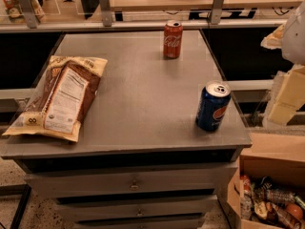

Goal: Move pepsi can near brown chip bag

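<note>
The pepsi can (213, 106) stands upright near the front right corner of the grey table top (143, 89). The brown chip bag (59, 96) lies flat at the table's left edge, label panel facing up, its front corner reaching the front edge. My gripper (287, 95) hangs at the right side of the view, off the table, to the right of the pepsi can and apart from it. It holds nothing that I can see.
A red Coca-Cola can (172, 39) stands upright at the table's back middle. An open cardboard box (267, 194) full of snacks sits on the floor at the front right. A railing (143, 25) runs behind the table. Drawers (133, 182) are below the top.
</note>
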Tool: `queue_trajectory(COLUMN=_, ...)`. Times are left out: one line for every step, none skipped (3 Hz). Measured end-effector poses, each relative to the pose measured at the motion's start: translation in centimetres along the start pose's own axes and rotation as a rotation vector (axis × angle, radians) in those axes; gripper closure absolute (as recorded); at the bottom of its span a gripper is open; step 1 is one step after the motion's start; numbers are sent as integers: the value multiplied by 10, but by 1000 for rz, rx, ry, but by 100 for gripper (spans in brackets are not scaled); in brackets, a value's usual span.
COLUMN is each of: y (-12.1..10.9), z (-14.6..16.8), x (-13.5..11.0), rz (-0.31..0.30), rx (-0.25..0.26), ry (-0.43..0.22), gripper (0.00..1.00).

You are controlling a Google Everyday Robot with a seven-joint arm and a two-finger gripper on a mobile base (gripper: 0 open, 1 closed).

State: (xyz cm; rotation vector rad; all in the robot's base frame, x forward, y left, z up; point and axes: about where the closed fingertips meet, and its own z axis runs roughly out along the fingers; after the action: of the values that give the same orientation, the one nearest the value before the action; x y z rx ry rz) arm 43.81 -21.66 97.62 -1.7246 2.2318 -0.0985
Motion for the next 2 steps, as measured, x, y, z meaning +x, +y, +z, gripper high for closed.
queue_trajectory(y=0, z=0, x=0, rz=0, rx=0, ry=0, gripper=0)
queue_trajectory(y=-2, z=0, x=-2, rz=14, rx=-9, ry=-35, gripper=0)
